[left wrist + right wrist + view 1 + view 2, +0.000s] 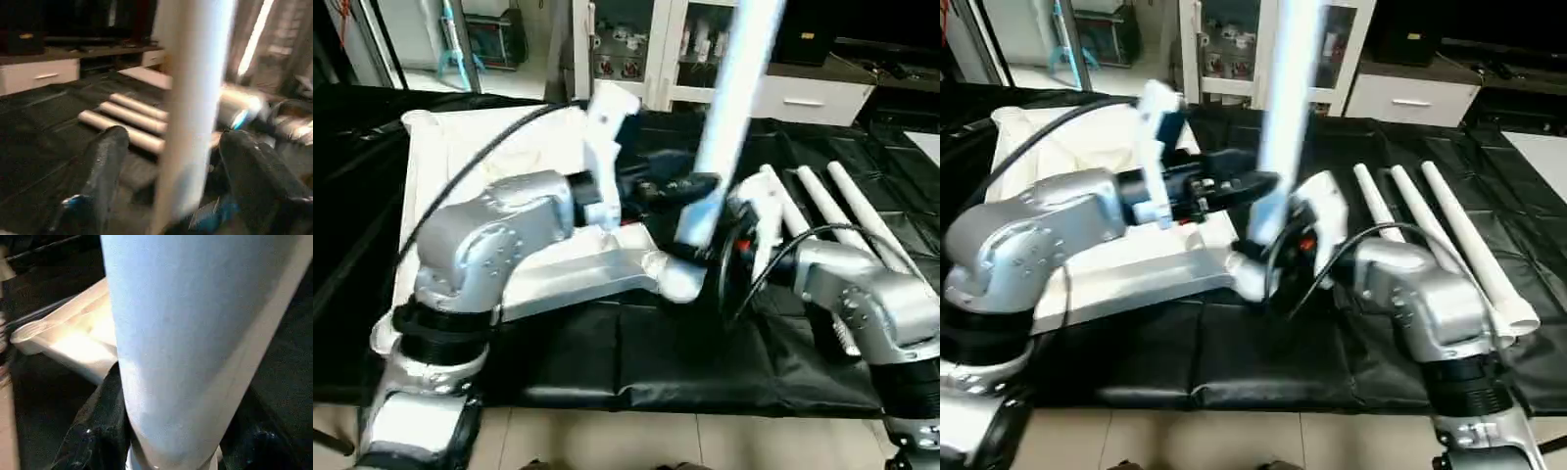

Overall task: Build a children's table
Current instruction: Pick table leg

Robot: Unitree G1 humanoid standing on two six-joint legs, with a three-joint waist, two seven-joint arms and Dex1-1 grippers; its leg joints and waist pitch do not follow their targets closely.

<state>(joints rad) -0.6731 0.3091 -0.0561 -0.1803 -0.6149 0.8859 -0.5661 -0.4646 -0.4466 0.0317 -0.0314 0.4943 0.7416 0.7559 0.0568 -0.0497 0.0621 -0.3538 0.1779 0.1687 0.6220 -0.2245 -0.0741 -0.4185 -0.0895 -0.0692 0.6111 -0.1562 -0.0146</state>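
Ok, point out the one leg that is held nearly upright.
The leg at the table top's near corner is held nearly upright in the right gripper; three other legs lie flat beside it.

Desk: large, draped in black sheeting, creased, front edge hanging over a light tiled floor. Lying directly on it: white plastic table top, flat, toward the robot's left, rounded corner socket at its near right corner. Three white tube legs to the right of the table top, side by side, roughly parallel, running from the desk's back toward its front, flared ends nearer the front. Black sheeting shows between the legs and the table top.
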